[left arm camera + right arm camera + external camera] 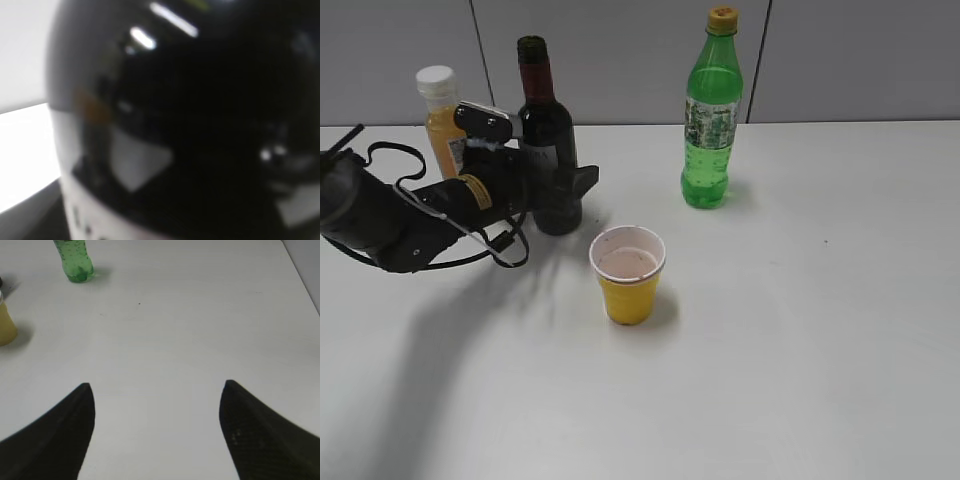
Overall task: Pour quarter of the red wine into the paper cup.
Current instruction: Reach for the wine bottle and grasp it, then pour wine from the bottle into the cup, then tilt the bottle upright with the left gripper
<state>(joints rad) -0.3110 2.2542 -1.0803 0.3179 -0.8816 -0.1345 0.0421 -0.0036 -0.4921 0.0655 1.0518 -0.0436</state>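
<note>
**A:** What sits closest to the camera?

**B:** The paper cup (pixel 628 285), upright on the white tabletop (pixel 800 340), yellow outside, white inside, with a pale reddish pool at its bottom.

**A:** And going from the left?

**B:** My left pincer (pixel 558 190) lies low, reaching in from the left edge. Behind it stands an orange juice bottle (pixel 442 118) with a white cap. The pincer is at the red wine (pixel 547 135), which stands upright behind and left of the cup. My wrist view is filled by its dark glass and label edge, so I cannot tell whether I am clamped on it.

**A:** Further right?

**B:** A green soda bottle (pixel 710 115), well apart. My right pincer (pixel 156 435) hangs spread wide over bare tabletop, grasping nothing.
</note>
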